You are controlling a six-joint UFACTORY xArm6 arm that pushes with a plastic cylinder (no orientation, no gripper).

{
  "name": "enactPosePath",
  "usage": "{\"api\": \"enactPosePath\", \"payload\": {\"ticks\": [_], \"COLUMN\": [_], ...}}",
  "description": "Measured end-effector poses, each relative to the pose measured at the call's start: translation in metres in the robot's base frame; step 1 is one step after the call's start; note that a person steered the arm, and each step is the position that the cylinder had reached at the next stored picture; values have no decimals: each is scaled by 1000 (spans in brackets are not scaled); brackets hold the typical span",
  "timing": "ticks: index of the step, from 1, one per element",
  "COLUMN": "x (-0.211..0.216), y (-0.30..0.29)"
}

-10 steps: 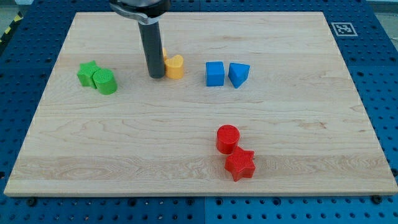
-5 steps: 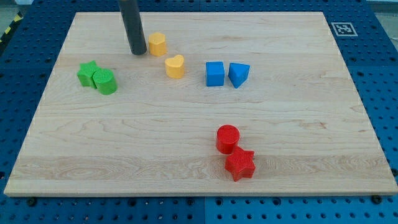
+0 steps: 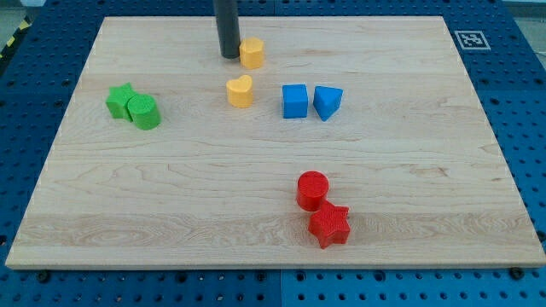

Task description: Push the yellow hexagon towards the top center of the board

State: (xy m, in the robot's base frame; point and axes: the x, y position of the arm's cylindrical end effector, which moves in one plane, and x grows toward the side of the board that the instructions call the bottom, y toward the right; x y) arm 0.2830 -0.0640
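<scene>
The yellow hexagon (image 3: 252, 52) lies near the board's top edge, a little left of centre. My tip (image 3: 229, 55) stands right against its left side. A yellow heart-shaped block (image 3: 241, 90) lies below the hexagon, apart from it. The rod rises out of the view's top.
A blue cube (image 3: 294, 101) and a blue triangular block (image 3: 327, 101) sit right of the heart. A green star (image 3: 120, 99) and green cylinder (image 3: 144, 112) touch at the left. A red cylinder (image 3: 312, 189) and red star (image 3: 329, 225) lie at the lower right. A marker tag (image 3: 470, 38) sits top right.
My tip moved up and then right along the top of the board. The yellow hexagon slid up and to the right, away from the yellow heart.
</scene>
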Motion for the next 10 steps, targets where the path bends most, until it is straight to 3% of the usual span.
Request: {"api": "enactPosePath", "payload": {"ticks": [1, 2, 3, 10], "x": [10, 50, 59, 14], "y": [2, 17, 56, 23]}}
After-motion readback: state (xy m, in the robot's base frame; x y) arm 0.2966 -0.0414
